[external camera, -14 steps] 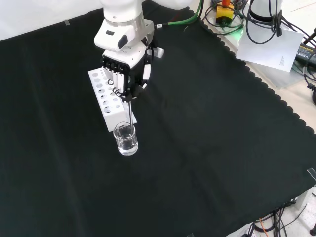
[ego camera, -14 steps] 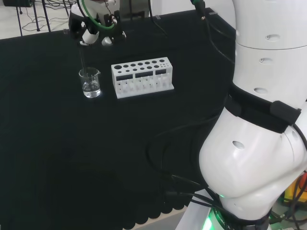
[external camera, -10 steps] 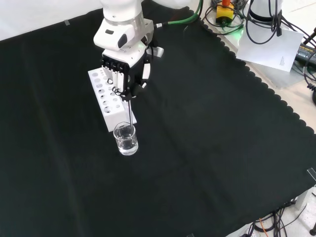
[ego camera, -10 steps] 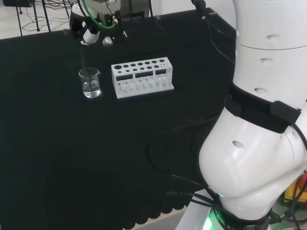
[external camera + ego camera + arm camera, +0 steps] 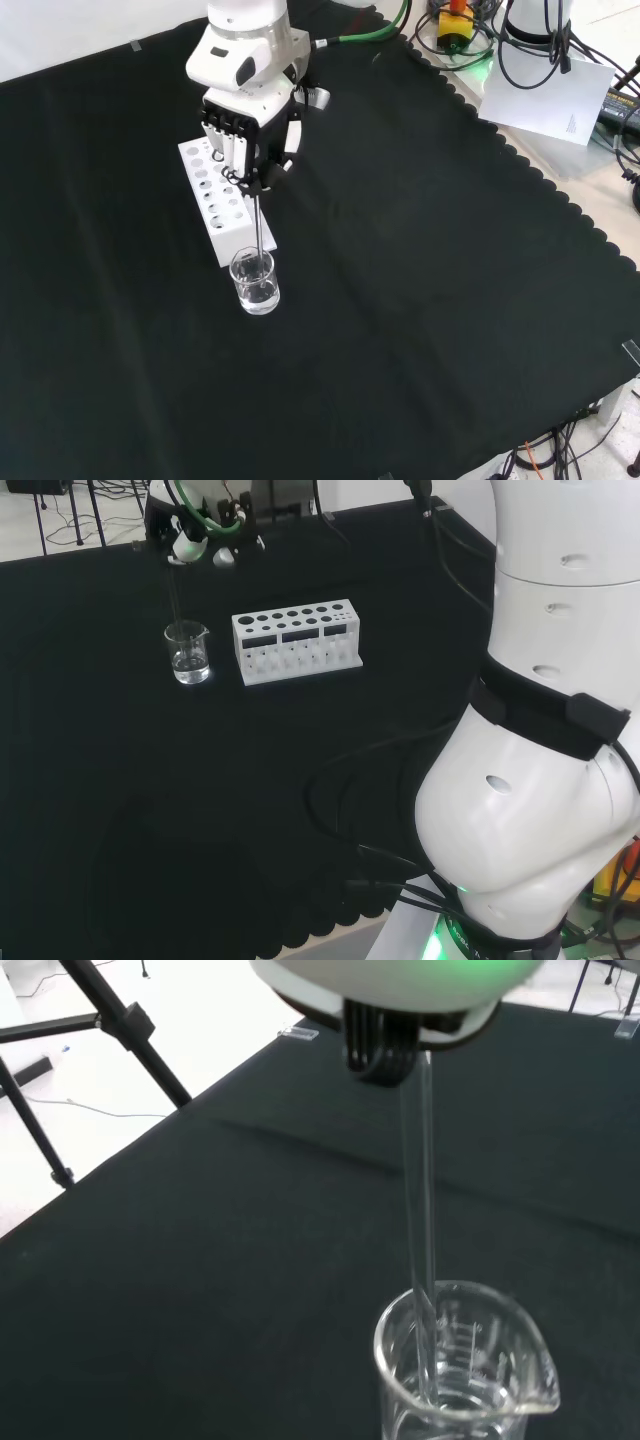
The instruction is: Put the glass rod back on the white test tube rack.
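In the front view, going left to right: the rack (image 5: 217,202) lies on the black cloth (image 5: 430,280), the beaker (image 5: 255,281) stands just off its near end, and above them the hand (image 5: 248,135) has its fingers curled round the top of the rod (image 5: 259,222). The rod hangs upright with its lower end inside the beaker, as the wrist view shows (image 5: 424,1230), down among the clear liquid.

My read: the lift out of the beaker is the step in hand. Best done straight up, rod vertical, until the tip clears the rim; only then across to a rack hole, or the beaker may tip.

The cloth is flat and dark, bare but for these pieces. Beyond its scalloped edge on the right sit cables (image 5: 540,40) and a white sheet (image 5: 550,95).
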Available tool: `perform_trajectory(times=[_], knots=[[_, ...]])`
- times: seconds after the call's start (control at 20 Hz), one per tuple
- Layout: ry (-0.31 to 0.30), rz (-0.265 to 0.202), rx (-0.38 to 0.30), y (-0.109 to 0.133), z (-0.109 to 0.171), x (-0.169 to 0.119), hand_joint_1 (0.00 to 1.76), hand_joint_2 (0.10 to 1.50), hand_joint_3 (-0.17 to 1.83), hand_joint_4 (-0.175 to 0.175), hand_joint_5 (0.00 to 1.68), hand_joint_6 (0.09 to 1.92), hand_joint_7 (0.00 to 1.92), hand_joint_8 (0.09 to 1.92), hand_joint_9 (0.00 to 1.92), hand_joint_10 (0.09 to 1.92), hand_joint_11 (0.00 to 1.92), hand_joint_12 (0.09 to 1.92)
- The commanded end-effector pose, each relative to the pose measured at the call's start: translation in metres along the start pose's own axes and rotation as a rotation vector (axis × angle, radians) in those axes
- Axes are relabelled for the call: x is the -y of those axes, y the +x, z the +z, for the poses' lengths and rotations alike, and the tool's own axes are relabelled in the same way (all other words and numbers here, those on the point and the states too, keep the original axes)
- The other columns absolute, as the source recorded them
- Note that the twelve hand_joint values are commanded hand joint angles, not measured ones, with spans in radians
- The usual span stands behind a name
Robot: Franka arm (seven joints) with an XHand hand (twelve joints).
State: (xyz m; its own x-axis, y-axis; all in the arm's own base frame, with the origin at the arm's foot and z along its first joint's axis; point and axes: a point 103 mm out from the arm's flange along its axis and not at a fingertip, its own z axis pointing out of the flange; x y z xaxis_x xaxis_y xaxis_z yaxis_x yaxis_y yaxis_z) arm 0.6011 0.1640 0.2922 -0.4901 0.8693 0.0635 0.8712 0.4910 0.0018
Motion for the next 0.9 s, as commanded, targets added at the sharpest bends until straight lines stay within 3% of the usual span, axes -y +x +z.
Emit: perform_trajectory(times=[0.05, 0.4, 0.65, 0.9], knots=[[-0.027, 0.003, 0.011, -0.005, -0.024, 0.006, 1.32, 0.69, 0.62, -0.175, 1.18, 0.55, 1.33, 0.82, 1.83, 0.5, 1.71, 0.58], [-0.025, 0.045, 0.021, -0.009, -0.048, 0.012, 1.32, 0.69, 0.63, -0.175, 1.18, 0.55, 1.33, 0.82, 1.83, 0.5, 1.71, 0.58], [-0.043, 0.077, 0.019, -0.012, -0.065, 0.034, 1.32, 0.69, 0.63, -0.175, 1.18, 0.55, 1.33, 0.82, 1.83, 0.5, 1.7, 0.58], [-0.056, 0.131, 0.025, -0.033, -0.081, 0.051, 1.32, 0.69, 0.63, -0.175, 1.18, 0.55, 1.33, 0.82, 1.83, 0.5, 1.7, 0.58]])
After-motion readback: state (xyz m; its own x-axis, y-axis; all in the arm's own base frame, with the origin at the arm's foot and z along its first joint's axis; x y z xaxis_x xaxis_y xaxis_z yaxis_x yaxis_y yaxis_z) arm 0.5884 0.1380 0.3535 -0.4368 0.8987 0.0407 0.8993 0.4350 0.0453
